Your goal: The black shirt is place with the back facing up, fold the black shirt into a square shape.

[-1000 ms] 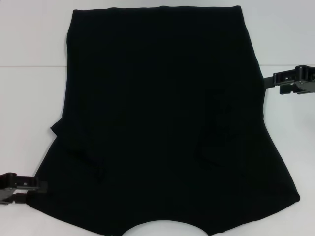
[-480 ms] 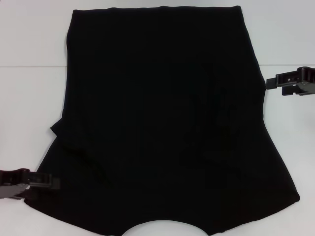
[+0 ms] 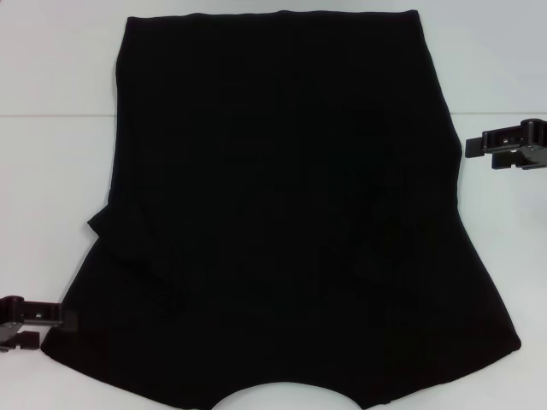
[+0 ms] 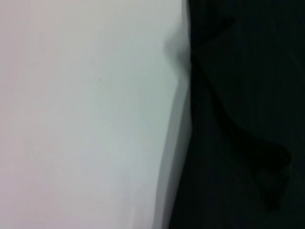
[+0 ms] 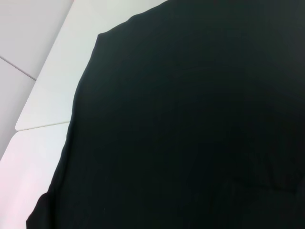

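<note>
The black shirt (image 3: 282,196) lies flat and plain side up over most of the white table (image 3: 51,171). Its curved neckline is at the near edge and its hem at the far edge. My left gripper (image 3: 53,329) sits low at the shirt's near left corner, open, its tips just touching the cloth edge. At mid height my right gripper (image 3: 479,152) hovers open just off the shirt's right edge, holding nothing. The left wrist view shows the shirt's edge (image 4: 238,119) with a fold ridge. Cloth (image 5: 190,119) fills most of the right wrist view.
Bare white table shows on both sides of the shirt (image 4: 86,119) (image 5: 43,95). A seam between table panels (image 3: 51,115) runs across at the far part. A small fold of cloth (image 3: 96,224) sticks out on the shirt's left side.
My left gripper pushed in onto the shirt's corner half a second ago and has drawn back to the left. The right gripper drifted slightly. The shirt has barely moved.
</note>
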{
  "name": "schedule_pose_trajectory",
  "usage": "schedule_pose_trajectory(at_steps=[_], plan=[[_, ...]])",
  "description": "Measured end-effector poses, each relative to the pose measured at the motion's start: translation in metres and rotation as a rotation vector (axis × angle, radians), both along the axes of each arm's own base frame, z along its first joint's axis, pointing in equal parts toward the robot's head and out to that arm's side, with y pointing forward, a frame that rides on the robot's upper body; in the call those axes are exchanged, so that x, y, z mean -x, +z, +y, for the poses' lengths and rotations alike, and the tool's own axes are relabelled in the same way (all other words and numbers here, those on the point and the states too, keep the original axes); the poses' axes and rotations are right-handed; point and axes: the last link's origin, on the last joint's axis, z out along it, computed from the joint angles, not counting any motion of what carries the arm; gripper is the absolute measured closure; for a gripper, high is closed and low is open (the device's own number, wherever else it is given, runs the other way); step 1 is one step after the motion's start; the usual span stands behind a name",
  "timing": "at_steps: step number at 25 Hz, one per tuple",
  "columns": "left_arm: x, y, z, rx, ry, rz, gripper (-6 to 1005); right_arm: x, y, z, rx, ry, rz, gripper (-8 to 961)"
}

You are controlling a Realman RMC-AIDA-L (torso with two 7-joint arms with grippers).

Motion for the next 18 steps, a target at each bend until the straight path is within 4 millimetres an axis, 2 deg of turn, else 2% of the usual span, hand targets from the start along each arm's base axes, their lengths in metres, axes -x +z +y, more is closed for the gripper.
schedule_pose_trajectory(at_steps=[10,18], plan=[[0.000,-0.008,-0.001,0.021,-0.003,-0.007,155,0.000,0.000,0.000,-0.001,0.000,0.000,290],[-0.011,-0.017,0.005,0.038,-0.039,-0.023,156,-0.002,0.001,-0.001,0.002,-0.002,0.000,291]])
